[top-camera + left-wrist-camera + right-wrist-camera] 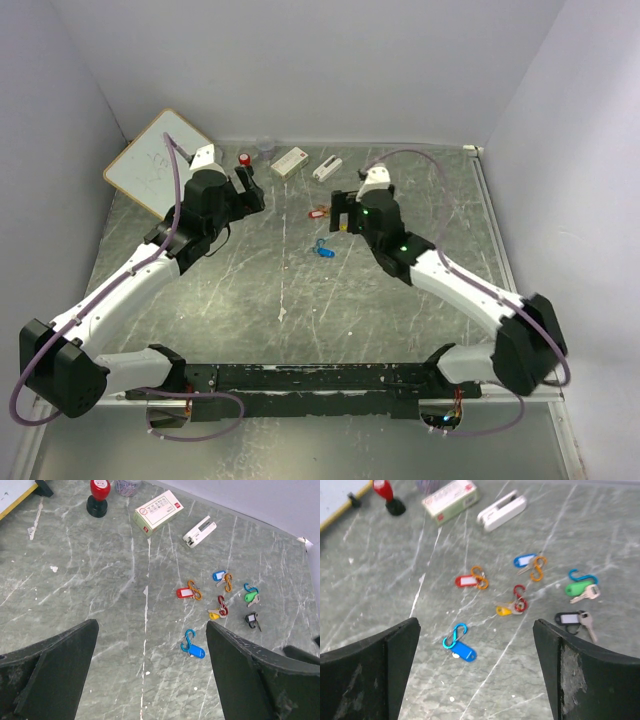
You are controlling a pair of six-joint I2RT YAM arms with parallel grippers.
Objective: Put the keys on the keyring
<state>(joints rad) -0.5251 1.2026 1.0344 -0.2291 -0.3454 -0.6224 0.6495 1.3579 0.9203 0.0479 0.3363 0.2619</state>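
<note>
- Grey-green marbled desk point(250, 300), with the keys point(214, 615) all lying loose on it. They're bunched around the middle, a bit toward the far edge and the right edge.
- Right pincer point(476, 625) hangs over the bunch with its jaws spread wide and nothing between them.
- Left pincer point(150, 627) is the same deal: wide open, empty, looking at the bunch from the left-edge side.
- The blue-tagged key point(465, 651) sits apart from the rest, toward the near edge, with a blue S-clip point(454, 635) touching it.
- The red tag point(465, 581), yellow tag point(504, 610), green tag point(577, 588) and black tag point(568, 617) are further back, packed closer together.
- I can't pick out a proper keyring anywhere, only S-clips beside the tags, and I can't tell whether any are actually hooked on.
- What could go wrong, as I see it:
  - These things are tiny and flat on a hard desk, so fat fingers will probably shove a tag along instead of pinching it.
  - The yellow tag touches a red S-clip point(520, 597), so a grab there likely drags both.
  - The green and black tags lie near each other, so one could get knocked while going for the other.
  - Both arms aim at the same patch, so they could bump.
</note>
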